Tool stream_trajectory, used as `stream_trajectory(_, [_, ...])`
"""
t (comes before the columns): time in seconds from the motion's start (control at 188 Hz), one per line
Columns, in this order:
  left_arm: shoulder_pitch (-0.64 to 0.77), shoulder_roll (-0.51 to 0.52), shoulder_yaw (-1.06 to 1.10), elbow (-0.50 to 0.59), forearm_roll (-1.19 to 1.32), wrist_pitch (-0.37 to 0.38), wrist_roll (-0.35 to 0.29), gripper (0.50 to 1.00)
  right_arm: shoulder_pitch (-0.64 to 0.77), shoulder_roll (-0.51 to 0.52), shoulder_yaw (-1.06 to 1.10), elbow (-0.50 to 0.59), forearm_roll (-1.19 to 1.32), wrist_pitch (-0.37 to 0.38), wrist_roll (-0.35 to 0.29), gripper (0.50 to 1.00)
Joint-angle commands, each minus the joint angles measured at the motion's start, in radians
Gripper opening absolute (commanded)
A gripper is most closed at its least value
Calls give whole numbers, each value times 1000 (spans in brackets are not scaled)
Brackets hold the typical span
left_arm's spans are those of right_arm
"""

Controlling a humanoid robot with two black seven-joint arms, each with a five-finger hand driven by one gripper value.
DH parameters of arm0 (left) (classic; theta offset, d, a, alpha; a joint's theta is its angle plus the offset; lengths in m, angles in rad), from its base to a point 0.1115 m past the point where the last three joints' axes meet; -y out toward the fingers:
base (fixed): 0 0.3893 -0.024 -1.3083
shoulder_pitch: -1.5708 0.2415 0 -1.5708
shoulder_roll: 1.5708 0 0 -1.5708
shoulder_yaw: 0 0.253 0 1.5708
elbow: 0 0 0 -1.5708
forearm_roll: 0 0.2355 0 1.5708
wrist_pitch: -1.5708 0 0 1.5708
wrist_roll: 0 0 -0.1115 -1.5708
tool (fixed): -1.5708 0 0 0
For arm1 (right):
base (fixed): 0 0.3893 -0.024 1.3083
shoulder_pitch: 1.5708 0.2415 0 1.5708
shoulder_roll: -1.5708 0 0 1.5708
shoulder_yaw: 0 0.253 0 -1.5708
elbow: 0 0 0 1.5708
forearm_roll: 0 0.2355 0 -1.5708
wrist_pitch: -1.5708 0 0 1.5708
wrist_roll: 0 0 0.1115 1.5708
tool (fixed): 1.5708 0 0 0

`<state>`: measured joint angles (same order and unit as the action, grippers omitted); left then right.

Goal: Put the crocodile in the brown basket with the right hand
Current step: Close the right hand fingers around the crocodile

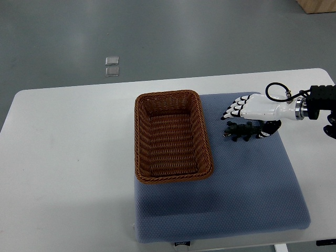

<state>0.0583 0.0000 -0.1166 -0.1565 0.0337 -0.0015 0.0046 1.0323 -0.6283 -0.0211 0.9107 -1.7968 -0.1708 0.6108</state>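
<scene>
A small dark crocodile toy (pixel 240 131) lies on the blue mat (pixel 247 184), to the right of the brown wicker basket (pixel 141 137). My right hand (pixel 248 116) comes in from the right edge and hovers over the crocodile. Its white fingers (pixel 236 108) point left above the toy and its thumb (pixel 269 129) curves down at the toy's right end. The fingers are spread and hold nothing. The basket is rectangular and has nothing inside it. The left arm does not show.
The mat covers the right half of a white table (pixel 68 157). Two small clear squares (pixel 111 66) lie on the grey floor beyond the table's far edge. A wooden corner (pixel 317 5) shows at the top right.
</scene>
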Motion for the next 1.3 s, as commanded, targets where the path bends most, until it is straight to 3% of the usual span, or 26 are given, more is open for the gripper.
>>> stream_trajectory(0.0, [0,0,0,0,0,0,0,1000,2,6,-8,-4,-3,-1,0,932])
stream_trajectory(0.785, [0,0,0,0,0,0,0,1000,2,99,-45,-127,-32,-21,-11,928])
stream_trajectory(0.987, [0,0,0,0,0,0,0,1000,2,102,-74,-128,-32,-30,-11,895])
stream_trajectory(1.119, [0,0,0,0,0,-2,0,1000,3,102,-76,-128,-55,-33,-11,825])
stream_trajectory(1.294, [2,0,0,0,0,0,0,1000,5,102,-76,-128,-56,-33,-11,776])
